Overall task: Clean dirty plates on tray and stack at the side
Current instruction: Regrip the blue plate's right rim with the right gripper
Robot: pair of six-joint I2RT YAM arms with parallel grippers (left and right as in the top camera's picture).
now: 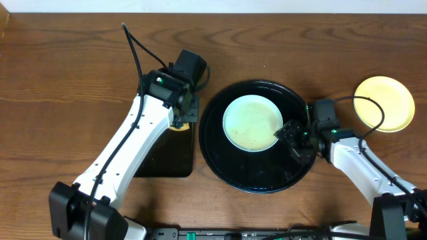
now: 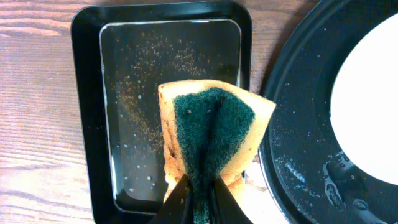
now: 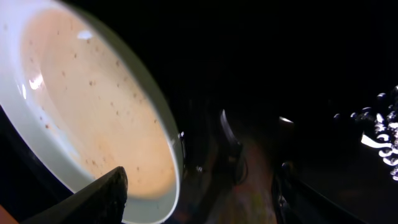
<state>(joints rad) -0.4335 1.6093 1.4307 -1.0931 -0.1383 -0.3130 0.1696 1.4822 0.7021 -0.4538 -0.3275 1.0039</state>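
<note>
One pale mint-green plate (image 1: 252,122) lies on the round black tray (image 1: 257,177), left of its middle, with small brown specks on it. My right gripper (image 1: 293,137) is open at the plate's right rim. In the right wrist view the rim (image 3: 81,106) sits between the fingers (image 3: 199,199). The pale yellow plate (image 1: 383,103) lies on bare wood at the far right. My left gripper (image 1: 181,121) is shut on a folded yellow sponge with a green pad (image 2: 208,137), jaws (image 2: 199,202). A second mint plate is not in view.
A smaller rectangular black tray (image 1: 163,157), wet and speckled (image 2: 87,124), lies left of the round tray, under the sponge. The round tray's floor is wet (image 2: 298,155). Bare wood table lies around them.
</note>
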